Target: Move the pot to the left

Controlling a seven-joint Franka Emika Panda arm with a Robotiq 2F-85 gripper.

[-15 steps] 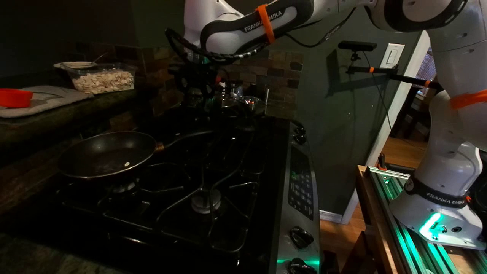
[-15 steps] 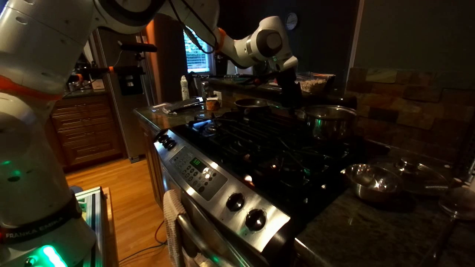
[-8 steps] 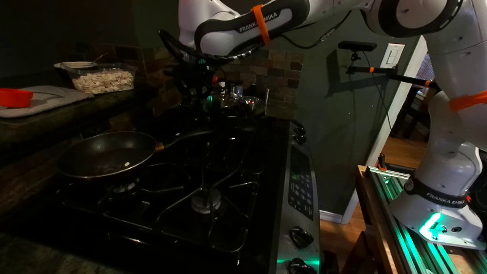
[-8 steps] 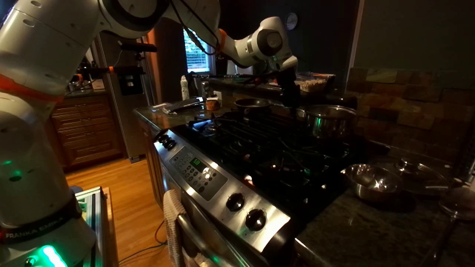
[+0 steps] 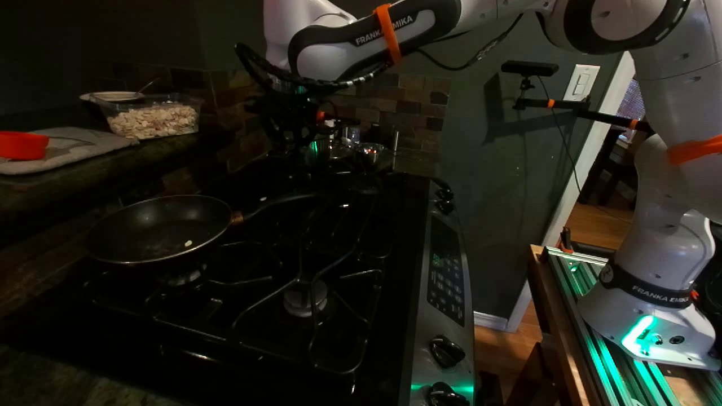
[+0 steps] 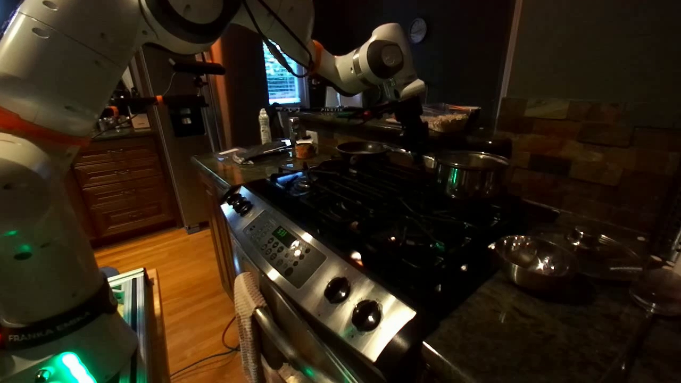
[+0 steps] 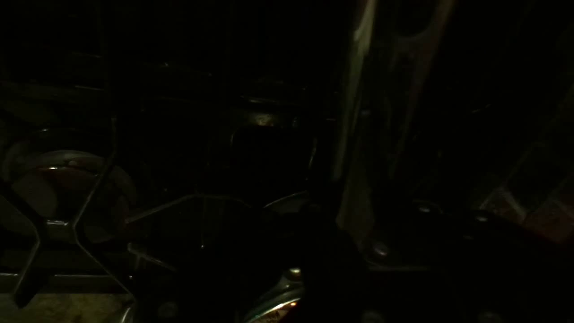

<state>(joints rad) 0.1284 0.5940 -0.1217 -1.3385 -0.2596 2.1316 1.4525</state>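
Kitchen w/ stove (image 6: 330, 260), wd. cabinets (image 6: 127, 186)

Glossy, smooth metal pot (image 6: 472, 176)

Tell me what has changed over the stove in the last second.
In both exterior views the gripper has shifted slightly toward picture left. Any shift of the pot is too slight to be sure of, and darkness hides whether anything was gripped or released. The frying pan and metal bowl stayed put.
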